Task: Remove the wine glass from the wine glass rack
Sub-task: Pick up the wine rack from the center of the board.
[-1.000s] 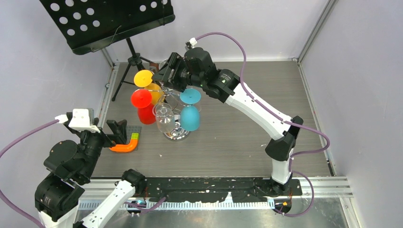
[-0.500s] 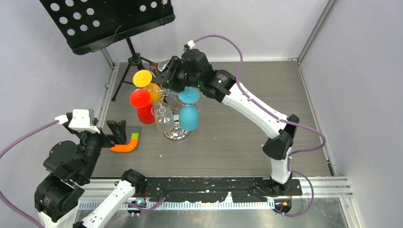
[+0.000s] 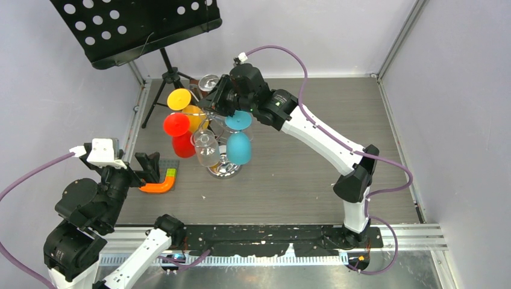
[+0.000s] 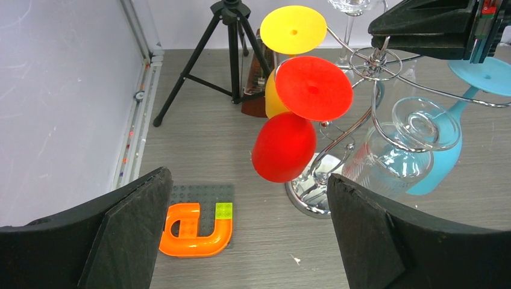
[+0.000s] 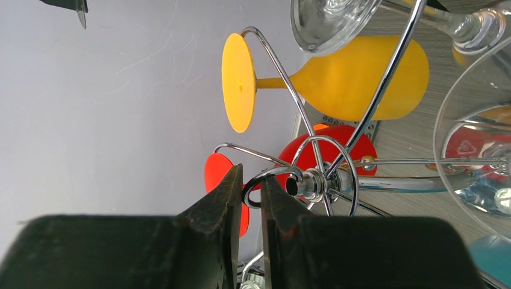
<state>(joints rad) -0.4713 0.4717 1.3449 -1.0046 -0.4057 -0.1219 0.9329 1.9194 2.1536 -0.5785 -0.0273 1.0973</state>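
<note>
At the near left corner of the table the left gripper hovered with its jaws spread wide and nothing between them; it faced the far side. Just beyond it an orange curved piece lay on a grey studded plate, close to the left edge.

Further in, left of the table's middle, the wine glass rack stood upright on its round mirror base. From its curled arms the glasses hung bowl-down with their feet uppermost: a clear wine glass on the near side; a red wine glass toward the left edge; a blue wine glass on the right; a yellow wine glass behind the red one, toward the far edge.

Above the rack the right gripper reached in from the far right; its jaws were drawn narrow on the chrome loop at the top of the post; it gripped no glass.

On the far side of the rack another clear glass hung bowl-down; the black music stand rose on its tripod at the far left corner.
</note>
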